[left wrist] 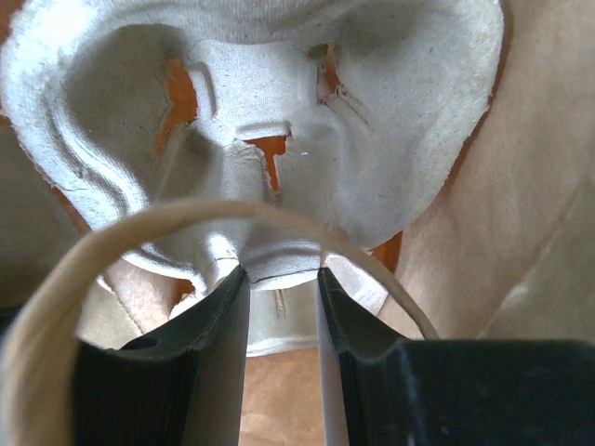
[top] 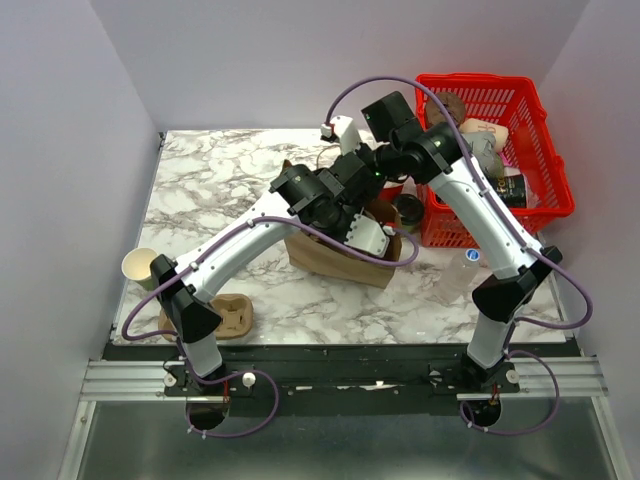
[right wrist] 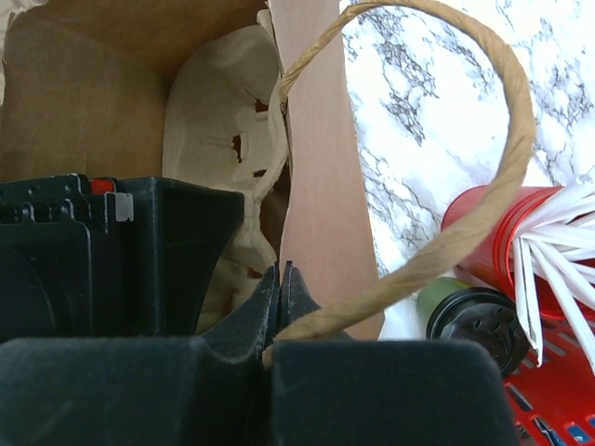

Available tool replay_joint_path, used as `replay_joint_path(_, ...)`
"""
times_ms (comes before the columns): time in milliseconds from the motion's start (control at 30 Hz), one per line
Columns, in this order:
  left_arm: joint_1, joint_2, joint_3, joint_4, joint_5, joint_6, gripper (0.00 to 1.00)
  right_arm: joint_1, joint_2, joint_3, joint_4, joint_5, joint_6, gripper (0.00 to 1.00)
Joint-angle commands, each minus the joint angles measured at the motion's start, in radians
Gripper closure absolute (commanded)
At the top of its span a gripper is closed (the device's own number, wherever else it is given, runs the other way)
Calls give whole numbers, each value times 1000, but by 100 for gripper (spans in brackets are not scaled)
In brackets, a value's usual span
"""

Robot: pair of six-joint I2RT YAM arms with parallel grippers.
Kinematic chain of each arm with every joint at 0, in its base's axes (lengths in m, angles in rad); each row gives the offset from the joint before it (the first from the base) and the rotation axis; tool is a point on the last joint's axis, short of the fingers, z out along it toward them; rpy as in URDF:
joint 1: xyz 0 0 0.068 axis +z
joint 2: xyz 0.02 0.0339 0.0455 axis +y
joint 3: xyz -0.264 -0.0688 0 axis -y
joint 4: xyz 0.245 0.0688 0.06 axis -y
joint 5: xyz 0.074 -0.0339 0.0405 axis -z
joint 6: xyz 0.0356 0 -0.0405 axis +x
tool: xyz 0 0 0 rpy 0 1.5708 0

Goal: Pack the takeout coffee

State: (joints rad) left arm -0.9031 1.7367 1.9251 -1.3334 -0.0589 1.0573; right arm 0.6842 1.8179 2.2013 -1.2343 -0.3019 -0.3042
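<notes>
a white marble table with grey veins [top: 230, 170] carries a red plastic mesh basket [top: 480, 80] at its far right corner, and both arms reach in over a brown paper bag with twine loop handles [top: 325, 258] standing open near the middle. inside the bag sits a pale moulded-pulp cup carrier [left wrist: 279, 111]. the left gripper [left wrist: 282, 277] is clamped on the carrier's near edge, with one twine handle arcing across in front of its fingers. the right gripper [right wrist: 280, 279] has its jaws pressed together at the bag's rim where the other handle comes down; whether paper is pinched between them i cannot tell. the takeout coffee, a small olive-green paper cup with a round black lid [right wrist: 474, 321], stands upright on the table outside the bag, between the bag and the basket, just beside a red cup of white sticks [right wrist: 483, 228]. a second brown pulp carrier [top: 225, 318] lies at the near left edge, with a plain cream-coloured cup [top: 138, 265] near it.
</notes>
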Motion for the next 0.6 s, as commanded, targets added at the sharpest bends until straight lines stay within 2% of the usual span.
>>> replay_joint_path(0, 58, -42, 48, -181, 111, -20, 100, -17, 20, 52, -33, -58, -18, 82)
replay_joint_path(33, 61, -46, 61, -179, 117, -32, 100, -20, 23, 67, -36, -62, -24, 65)
replay_joint_path(100, 72, -49, 77, -182, 129, -60, 100, -28, 20, 93, -34, -60, -30, 56)
replay_joint_path(133, 75, -60, 89, -181, 133, -65, 100, -28, 14, 100, -30, -57, -32, 48)
replay_joint_path(300, 92, -100, 101, -182, 148, -86, 100, -37, -28, 48, -19, -43, -35, 36)
replay_joint_path(367, 102, -117, 97, -184, 146, -108, 100, -43, -28, 47, -21, -28, -36, 27)
replay_joint_path(433, 113, -135, 97, -184, 162, -112, 100, -57, -19, 81, -19, -11, -36, 16)
replay_joint_path(567, 160, -151, 130, -182, 232, -155, 100, -103, -15, 234, 21, -3, -20, 4)
